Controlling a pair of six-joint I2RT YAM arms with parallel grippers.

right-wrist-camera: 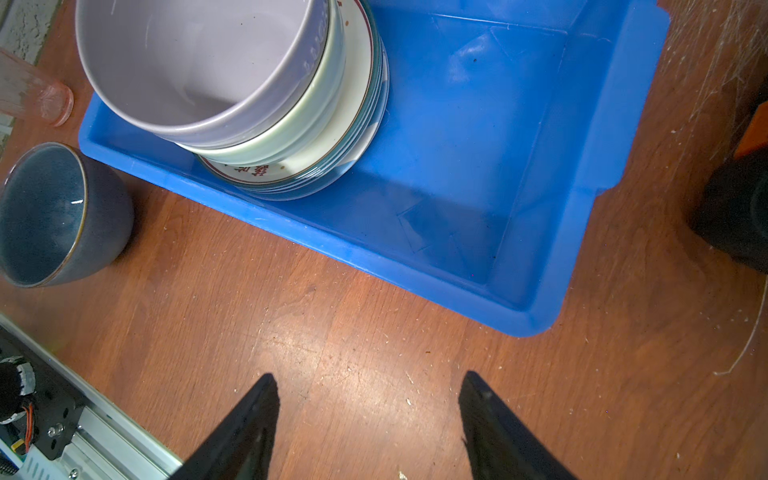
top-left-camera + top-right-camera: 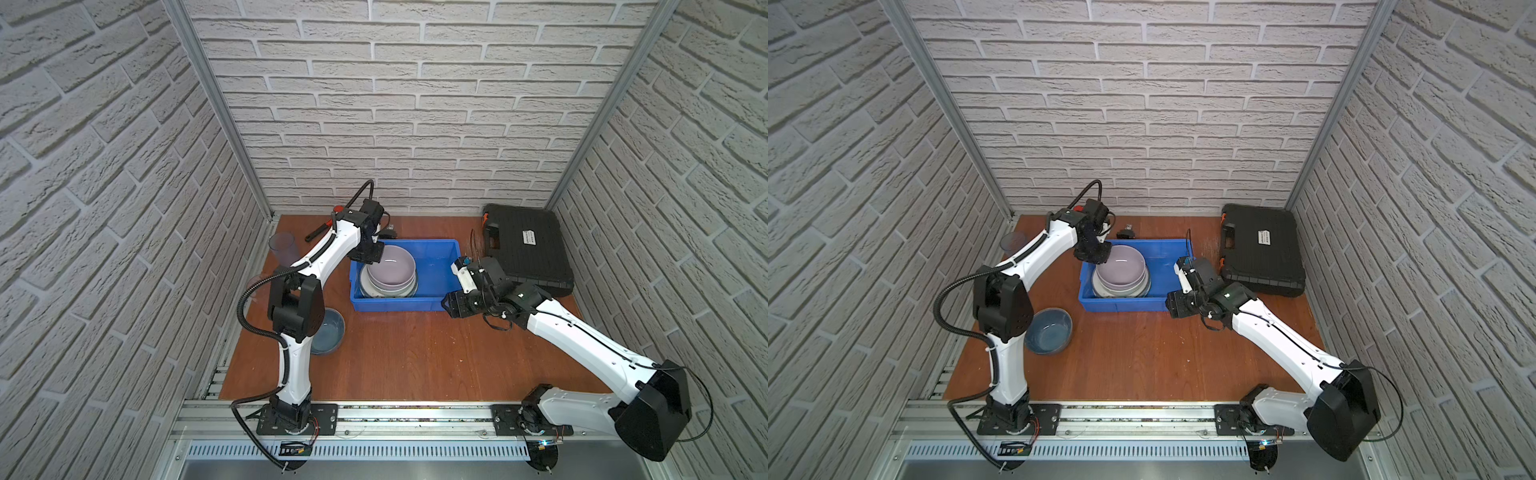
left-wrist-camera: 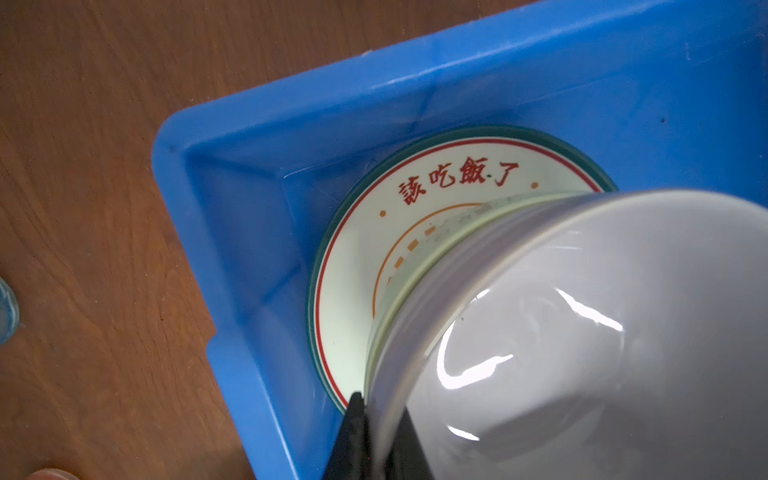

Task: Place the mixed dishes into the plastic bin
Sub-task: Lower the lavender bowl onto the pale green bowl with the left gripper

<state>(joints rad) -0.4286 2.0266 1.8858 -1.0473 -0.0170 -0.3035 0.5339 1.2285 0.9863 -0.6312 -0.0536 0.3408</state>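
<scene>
**Lilac bowl pinched at the rim, inside the bin**

Your table is reddish wood, grained, scuffed and flecked with pale debris. At its far right lies the black tool case, ribbed hard plastic, shut and flat.

The plastic bin sits mid-table: bright blue, smooth, rectangular, with sloped walls and a flared rim. Its right half is bare floor.

The left half of the bin holds the stack. At the base is the teal-rimmed lettered plate, glossy cream with a red ring and red characters. More plate edges show beneath it. On it stands the pale green bowl, glazed and round. The lilac bowl is nested in that one, with a shiny inside and a thick wall.

The dark blue bowl, speckled glaze with a thin brown lip, stands upright on the table, left of the bin and apart from it. Two clear tumblers are outside the bin too. One, purple-tinted, stands at the far left, and a pink ribbed one is just beside the bin's left end.

Your left gripper is pressed nearly together, pinching the lilac bowl's rim with one finger outside the wall and one inside. Your right gripper hangs over bare wood near the bin's front right corner, with jaws spread wide, holding nothing and touching nothing.
</scene>
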